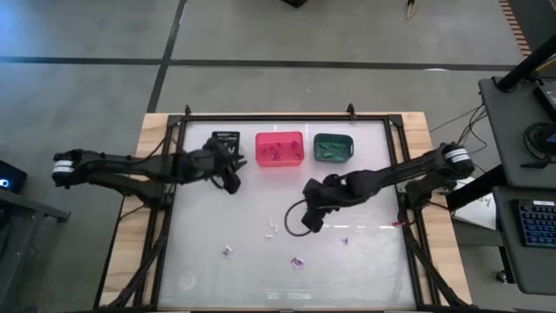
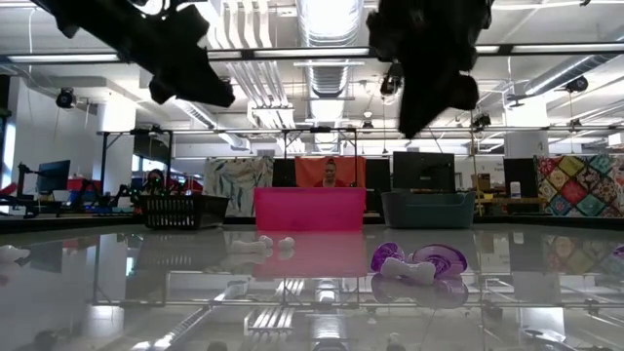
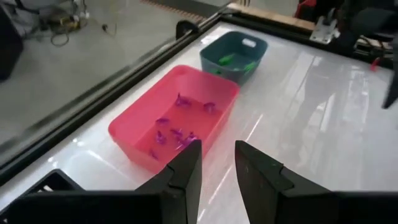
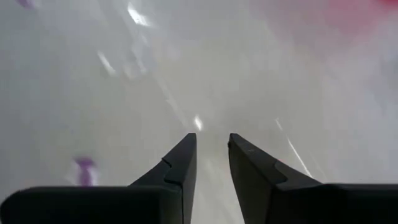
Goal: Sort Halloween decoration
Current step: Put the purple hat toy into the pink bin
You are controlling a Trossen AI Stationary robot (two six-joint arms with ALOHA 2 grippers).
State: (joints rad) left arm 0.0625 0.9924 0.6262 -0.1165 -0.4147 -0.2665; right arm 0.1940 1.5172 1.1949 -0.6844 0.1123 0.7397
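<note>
Right claw hovers mid-bench, fingers slightly parted, empty; left claw waits near the pink bin, narrowly open, empty; we see purple trinkets inside it; others scattered on the bench.

Glossy white table, black bin, pink bin, teal bin, scattered purple and white trinkets

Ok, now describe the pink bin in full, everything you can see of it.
The pink bin is a shallow rectangular tub, looks like smooth plastic, open-topped with rounded corners. It sits upright on the white table near its far edge, between the black bin and the teal bin, apart from both. Several small purple trinkets lie scattered on its floor. The left gripper hovers beside it, not touching it.
</note>
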